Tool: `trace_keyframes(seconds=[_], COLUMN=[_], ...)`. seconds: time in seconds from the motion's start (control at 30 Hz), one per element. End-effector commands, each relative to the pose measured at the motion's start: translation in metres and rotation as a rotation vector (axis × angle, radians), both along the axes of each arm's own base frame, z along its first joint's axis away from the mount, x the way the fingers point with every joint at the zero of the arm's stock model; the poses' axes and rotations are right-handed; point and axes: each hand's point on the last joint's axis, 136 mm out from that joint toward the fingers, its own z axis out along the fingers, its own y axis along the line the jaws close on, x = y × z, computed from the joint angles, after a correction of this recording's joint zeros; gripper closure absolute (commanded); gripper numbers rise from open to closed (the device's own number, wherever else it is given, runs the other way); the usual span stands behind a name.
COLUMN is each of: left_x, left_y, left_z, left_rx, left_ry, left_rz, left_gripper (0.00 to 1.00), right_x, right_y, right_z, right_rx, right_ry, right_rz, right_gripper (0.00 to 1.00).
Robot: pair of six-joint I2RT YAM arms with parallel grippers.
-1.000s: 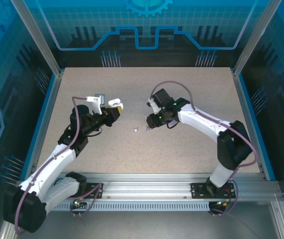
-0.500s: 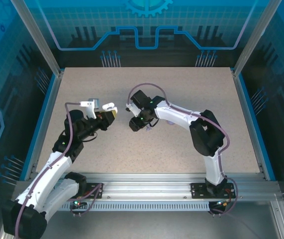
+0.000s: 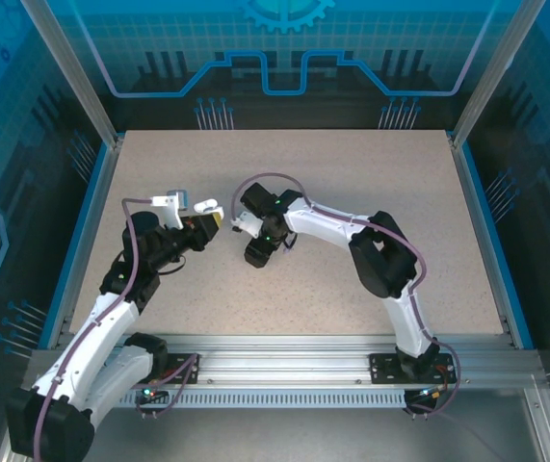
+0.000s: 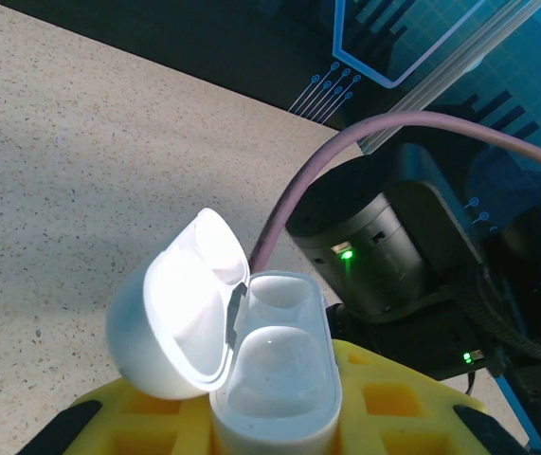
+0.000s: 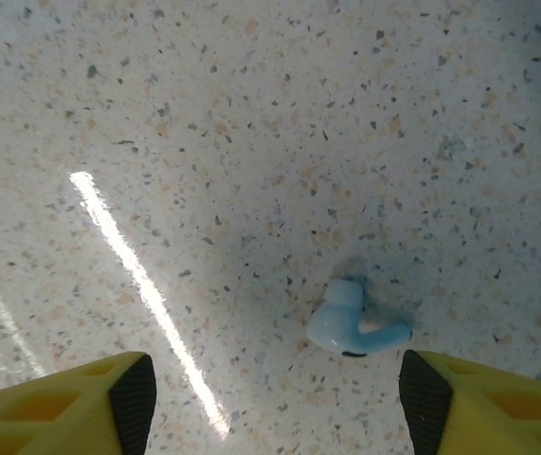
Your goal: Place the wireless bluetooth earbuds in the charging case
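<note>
My left gripper (image 3: 209,222) is shut on the white charging case (image 4: 275,374) and holds it above the table. Its lid (image 4: 177,308) is flipped open to the left, and both wells inside look hollow. The yellow fingers (image 4: 393,417) clamp the case's lower body. Just right of it, my right gripper (image 3: 257,252) points down at the table with its jaws open. One pale-blue earbud (image 5: 355,327) lies on the speckled surface between the right gripper's (image 5: 279,403) fingertips, closer to the right pad (image 5: 425,398) and touching neither.
The right arm's dark wrist (image 4: 384,246) with a green light and its purple cable (image 4: 294,204) sit close behind the case. The speckled tabletop (image 3: 352,183) is ringed by a blue rim (image 3: 477,221) and aluminium posts.
The right arm swung left, close to the left gripper, and its jaws spread wider over the earbud. The left gripper shifted slightly left with the case still held.
</note>
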Motion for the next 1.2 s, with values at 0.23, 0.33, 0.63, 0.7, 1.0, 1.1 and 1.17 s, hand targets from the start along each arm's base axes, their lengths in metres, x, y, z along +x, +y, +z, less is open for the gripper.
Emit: trace_keyframes(seconds=[0.23,0.33,0.63,0.7,1.0,1.1,1.17], left_x=[-0.002,-0.002,-0.002,-0.002,-0.002,-0.002,-0.002], left_y=[-0.002,-0.002,-0.001,-0.001,-0.001,-0.001,-0.002], left_z=[0.010,0.010,0.008,0.007,0.008,0.008,0.008], left_rx=[-0.032,-0.030,-0.032,-0.034,-0.038,-0.042,-0.044], left_ry=[-0.010,-0.010,-0.007,-0.005,-0.007,-0.006,-0.007], left_rz=[-0.025,-0.024,-0.018,-0.017,-0.018,-0.019,-0.021], left_gripper=[0.85,0.85,0.85,0.85,0.85,0.85,0.85], right_x=[0.014,0.019,0.023,0.026,0.031,0.031,0.029], right_y=[-0.003,-0.004,-0.014,-0.017,-0.028,-0.028,-0.024], right_z=[-0.024,-0.028,-0.030,-0.029,-0.015,-0.012,-0.012], right_rx=[-0.135,-0.148,-0.116,-0.105,-0.037,-0.023,0.010], right_ry=[-0.036,-0.035,0.043,0.055,0.122,0.144,0.184], right_rz=[0.067,0.049,-0.066,-0.103,-0.254,-0.285,-0.297], right_gripper=[0.33,0.37,0.64,0.68,0.73,0.73,0.73])
